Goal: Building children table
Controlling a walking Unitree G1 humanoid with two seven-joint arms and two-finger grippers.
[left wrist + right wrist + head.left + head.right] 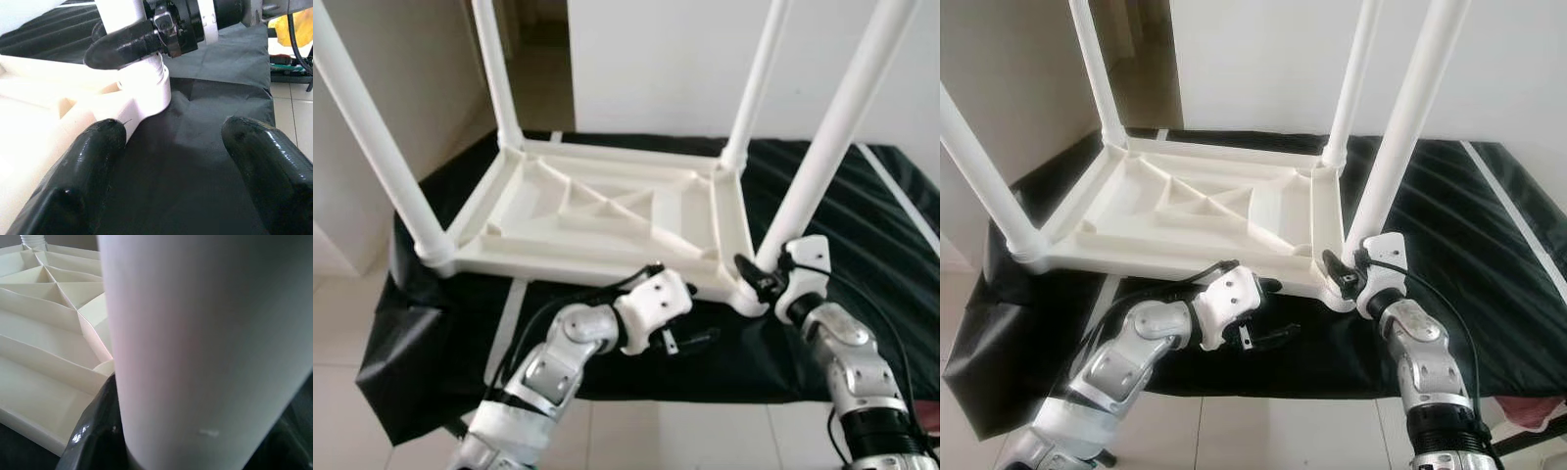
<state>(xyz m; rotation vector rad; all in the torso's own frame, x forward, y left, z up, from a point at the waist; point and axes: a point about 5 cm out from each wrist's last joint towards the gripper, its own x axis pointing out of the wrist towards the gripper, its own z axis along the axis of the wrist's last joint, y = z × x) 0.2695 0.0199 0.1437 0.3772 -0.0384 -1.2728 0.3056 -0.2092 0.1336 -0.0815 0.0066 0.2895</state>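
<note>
Left wrist view shows the left gripper open over the black cloth, one finger beside the tabletop corner. The tabletop lies upside down, four legs up. The right gripper closes around the base of the near right leg; the seating is probably being finished, so it should turn squarely without tilting. Right wrist view shows the leg's surface and the ribs; the eye views show all four legs.

A thick white table leg stands close in front, a black finger pressed against its base, with the ribbed tabletop underside beside it.
</note>
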